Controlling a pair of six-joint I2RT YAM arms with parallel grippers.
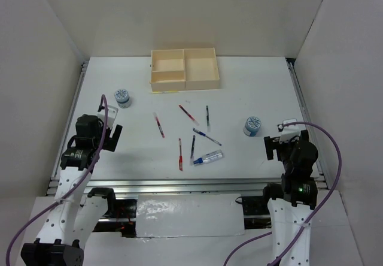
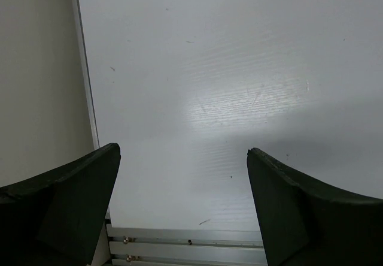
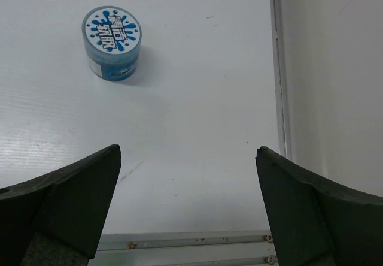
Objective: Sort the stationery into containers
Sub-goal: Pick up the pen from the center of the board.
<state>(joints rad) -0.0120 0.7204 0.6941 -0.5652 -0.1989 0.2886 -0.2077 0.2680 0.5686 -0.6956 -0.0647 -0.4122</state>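
pens (image 1: 180, 154) | left hand (image 2: 182, 151) spread, empty | right hand (image 3: 187, 150) spread, empty | pens between, apart

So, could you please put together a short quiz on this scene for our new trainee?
1. True or false: every compartment of the cream box is empty.
2. Which wrist view shows a blue-and-white cylinder? A: left. B: right. C: both.
3. Fill in: the left gripper and the right gripper both stand ____, holding nothing.

Key: 1 true; 2 B; 3 open.
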